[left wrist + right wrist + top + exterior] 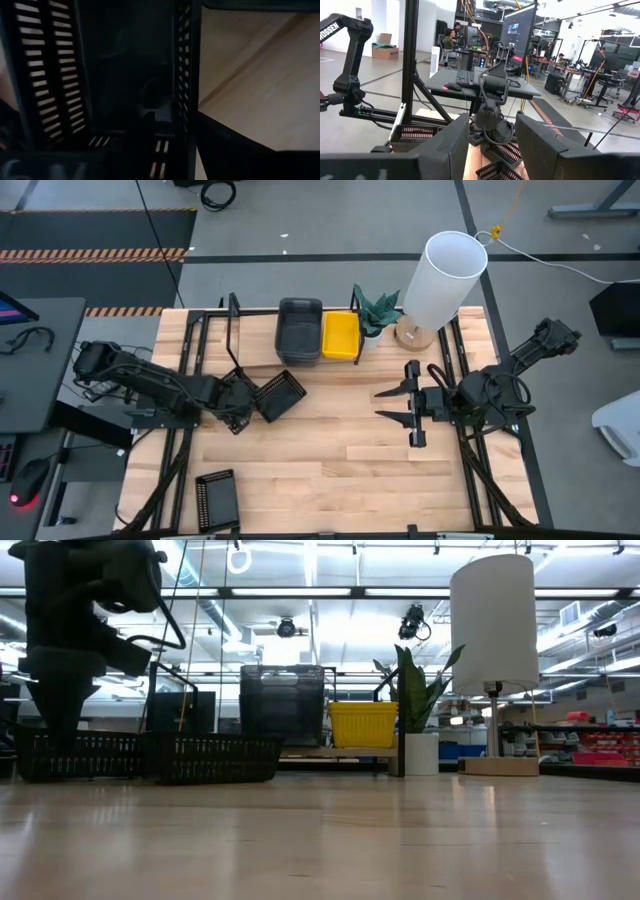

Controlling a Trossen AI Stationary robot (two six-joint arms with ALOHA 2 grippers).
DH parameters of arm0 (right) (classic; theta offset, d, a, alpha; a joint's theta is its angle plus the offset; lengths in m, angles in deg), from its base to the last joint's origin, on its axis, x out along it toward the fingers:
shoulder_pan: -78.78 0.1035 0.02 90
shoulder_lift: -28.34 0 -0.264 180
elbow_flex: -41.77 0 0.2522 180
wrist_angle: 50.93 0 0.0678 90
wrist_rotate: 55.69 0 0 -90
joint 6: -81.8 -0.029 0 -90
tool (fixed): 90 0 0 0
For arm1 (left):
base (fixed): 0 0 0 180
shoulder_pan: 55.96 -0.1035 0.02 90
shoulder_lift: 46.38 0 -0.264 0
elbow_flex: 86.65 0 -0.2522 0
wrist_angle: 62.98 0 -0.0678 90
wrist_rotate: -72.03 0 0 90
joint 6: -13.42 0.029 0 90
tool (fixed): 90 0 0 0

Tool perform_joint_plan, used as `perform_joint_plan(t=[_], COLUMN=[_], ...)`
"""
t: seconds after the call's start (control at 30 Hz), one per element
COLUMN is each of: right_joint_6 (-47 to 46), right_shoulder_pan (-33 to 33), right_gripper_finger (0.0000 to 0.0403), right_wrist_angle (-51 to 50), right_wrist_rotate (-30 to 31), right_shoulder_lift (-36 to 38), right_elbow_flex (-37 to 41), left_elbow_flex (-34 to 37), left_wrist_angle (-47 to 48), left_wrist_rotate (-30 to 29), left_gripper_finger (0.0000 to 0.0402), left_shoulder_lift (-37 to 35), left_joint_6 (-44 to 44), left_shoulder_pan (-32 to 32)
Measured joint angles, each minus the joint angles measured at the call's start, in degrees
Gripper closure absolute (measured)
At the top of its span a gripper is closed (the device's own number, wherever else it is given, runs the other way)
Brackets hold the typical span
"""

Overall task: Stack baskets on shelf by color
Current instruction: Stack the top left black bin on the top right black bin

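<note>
One black basket [279, 394] is gripped at its rim by the left gripper [243, 402], presumably for carrying to the shelf [262, 368] just beyond, while the right gripper [400, 404] is held spread apart.

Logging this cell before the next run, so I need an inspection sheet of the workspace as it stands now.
Surface: light-wood tabletop, bare in the middle.
Job's things: dark grey basket and yellow basket side by side on the shelf; two black slatted baskets at the left gripper; another black slatted basket near the front edge.
Clutter: potted plant and white-shaded lamp at the back.
Grippers: left gripper on one black basket's rim, fingers hidden; right gripper open, empty, over the table's right part.
Cables: a cable on the floor behind.
Surroundings: desks, monitors, people far off.
</note>
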Motion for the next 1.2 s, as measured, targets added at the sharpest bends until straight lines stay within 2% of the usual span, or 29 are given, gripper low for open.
perform_joint_plan(t=[0.13, 0.3, 0.33, 0.47, 0.67, 0.8, 1.0, 1.2], right_joint_6=[0.05, 0.13, 0.36, 0.91, 0.92, 0.95, 0.95, 0.95], right_shoulder_pan=[0.00, 0.00, 0.00, -0.02, -0.02, -0.02, -0.57, -1.36], right_gripper_finger=[0.0238, 0.0238, 0.0238, 0.0238, 0.0238, 0.0238, 0.0238, 0.0238], right_wrist_angle=[-0.16, -0.19, -0.20, -0.24, -0.26, -0.28, -0.47, -0.94], right_wrist_rotate=[-0.05, -0.05, -0.05, 0.11, 0.11, 0.11, 0.11, 0.13], right_shoulder_lift=[-0.02, -0.02, -0.02, -0.02, -0.02, -0.02, -0.02, -0.06], right_elbow_flex=[0.00, 0.00, 0.00, 0.00, -0.02, -0.04, -0.04, -0.07], left_elbow_flex=[0.06, 0.06, -0.03, -2.88, -12.23, -18.04, -25.31, -31.59], left_wrist_angle=[-0.12, -0.08, 0.16, 4.22, 13.59, 15.33, 12.97, 7.04], left_wrist_rotate=[0.31, 1.63, 1.82, 1.86, 0.18, -1.47, -3.31, -5.71], left_gripper_finger=[0.0284, 0.0377, 0.0386, 0.0384, 0.0389, 0.0389, 0.0389, 0.0389], left_shoulder_lift=[0.04, 0.04, 0.04, 0.06, 0.06, 0.06, 1.52, 7.91], left_joint_6=[-0.83, -3.64, -4.13, -5.61, -7.05, -8.46, -9.75, -6.04], left_shoulder_pan=[0.00, 0.02, 0.02, 0.02, 0.41, 0.59, 0.58, 1.25])
